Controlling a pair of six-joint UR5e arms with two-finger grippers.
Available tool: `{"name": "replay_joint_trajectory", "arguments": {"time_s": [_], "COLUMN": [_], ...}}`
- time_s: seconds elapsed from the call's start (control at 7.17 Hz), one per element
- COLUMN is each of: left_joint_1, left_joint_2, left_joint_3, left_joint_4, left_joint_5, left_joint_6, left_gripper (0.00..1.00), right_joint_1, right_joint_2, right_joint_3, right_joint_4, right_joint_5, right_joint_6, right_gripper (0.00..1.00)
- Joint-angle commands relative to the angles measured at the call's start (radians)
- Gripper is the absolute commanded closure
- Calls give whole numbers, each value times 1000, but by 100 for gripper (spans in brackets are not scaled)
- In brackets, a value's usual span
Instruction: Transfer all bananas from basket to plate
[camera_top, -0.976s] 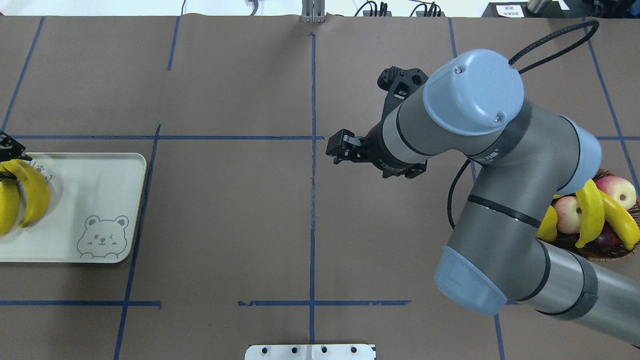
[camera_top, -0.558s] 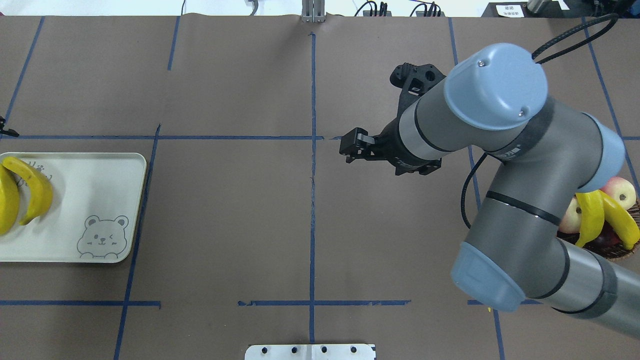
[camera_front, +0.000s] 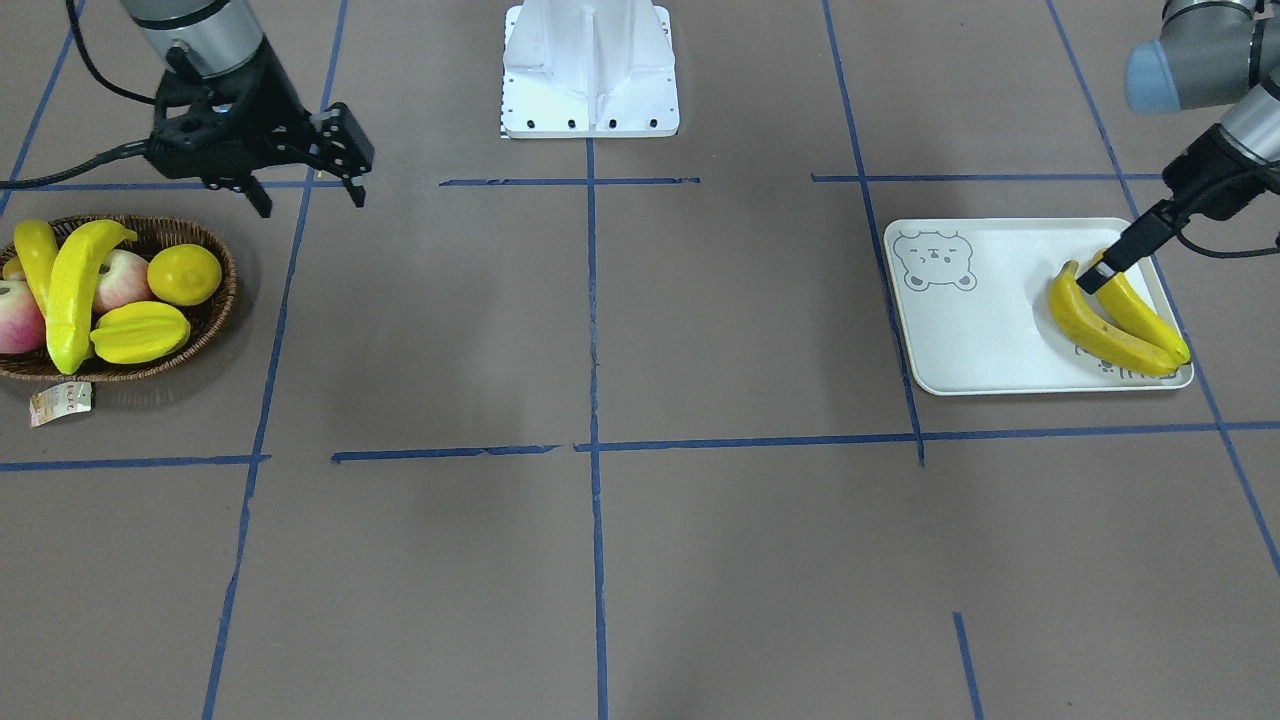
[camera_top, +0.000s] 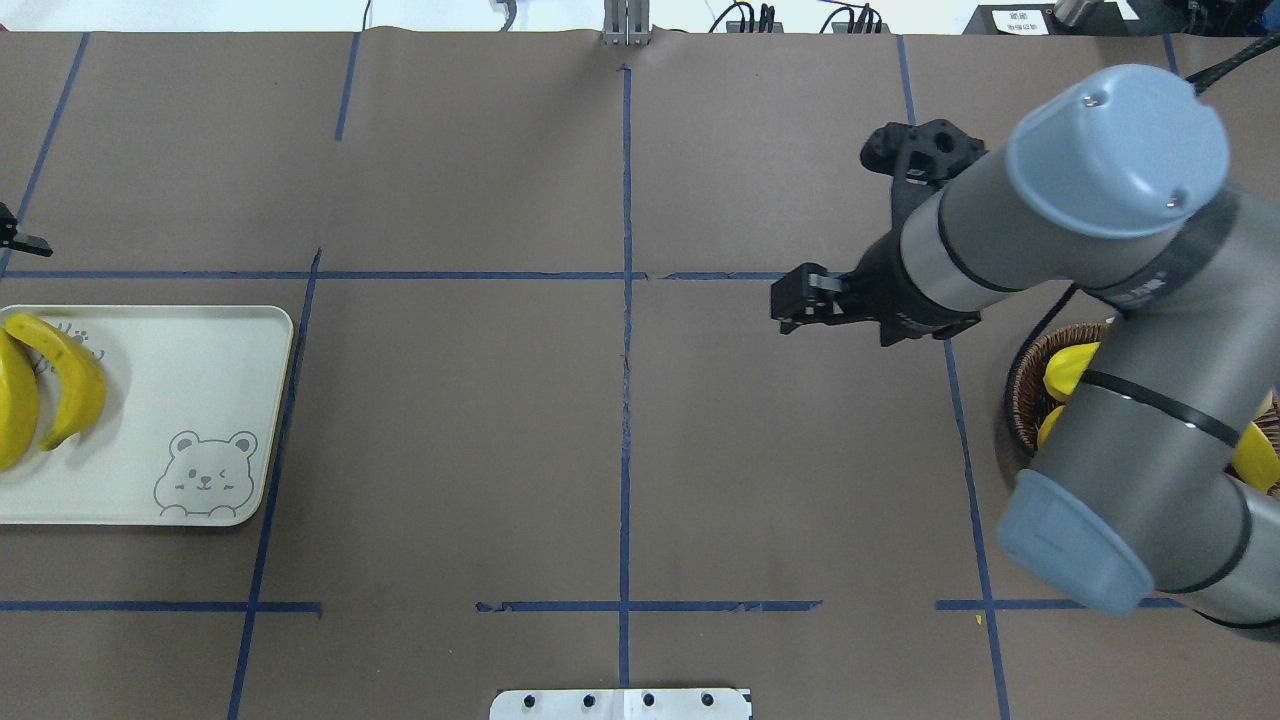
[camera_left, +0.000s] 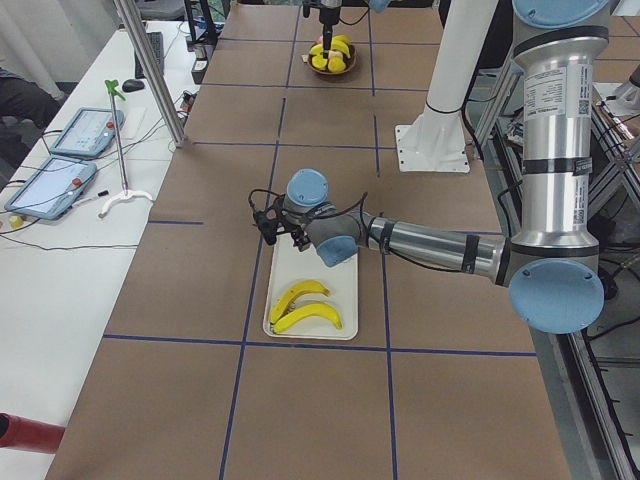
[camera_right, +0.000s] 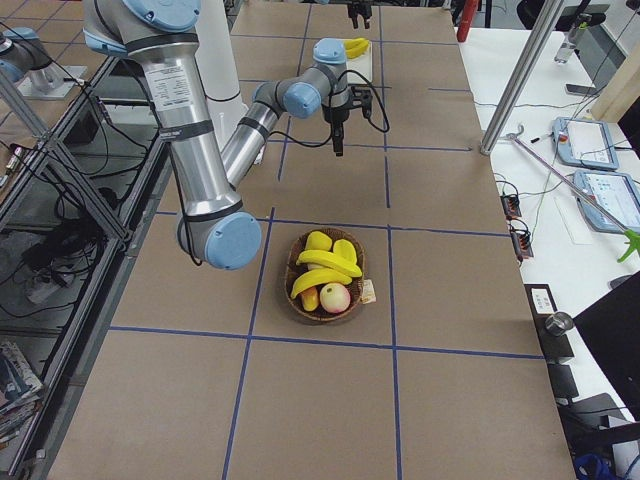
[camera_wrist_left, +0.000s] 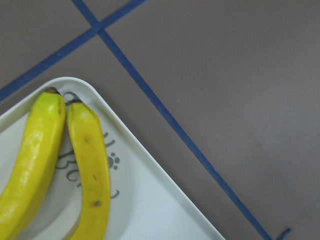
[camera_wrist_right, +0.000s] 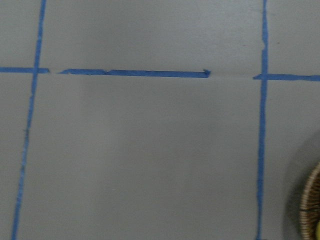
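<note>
Right gripper, seemingly parted and empty, hangs near the wicker basket, which sits to its right. Inside, two bananas lie pointing away from the robot. Two more rest on the bear-print plate.

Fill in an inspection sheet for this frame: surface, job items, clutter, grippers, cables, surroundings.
Surface: brown table, blue tape grid.
Job's things: two bananas on plate; two other bananas in basket.
Clutter: apples, lemon, starfruit in basket.
Grippers: right gripper empty, jaws open, short of basket; left gripper raised near plate, jaws unclear.
Cables: black cable off right wrist.
Surroundings: white base; tablets beside table.
</note>
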Motion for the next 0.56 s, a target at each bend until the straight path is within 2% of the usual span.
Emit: {"name": "replay_joint_trajectory", "arguments": {"time_s": [0.0,0.14,0.42], "left_joint_1": [145,185,193], "left_joint_2": [-8,-9,-8], "left_joint_3": [-39,-49,-51], "left_joint_4": [0,0,0], "left_joint_5": [9,38,49], "left_joint_6": [8,8,8], "left_gripper": [0,0,0], "right_joint_1": [75,83,83], "right_joint_2": [-200,-285,-426], "right_joint_3": [54,77,47], "right_joint_4": [15,58,235], "right_joint_5": [-2,-3,-11], "right_joint_6": [-220,-214,-101], "right_gripper": [1,1,1]}}
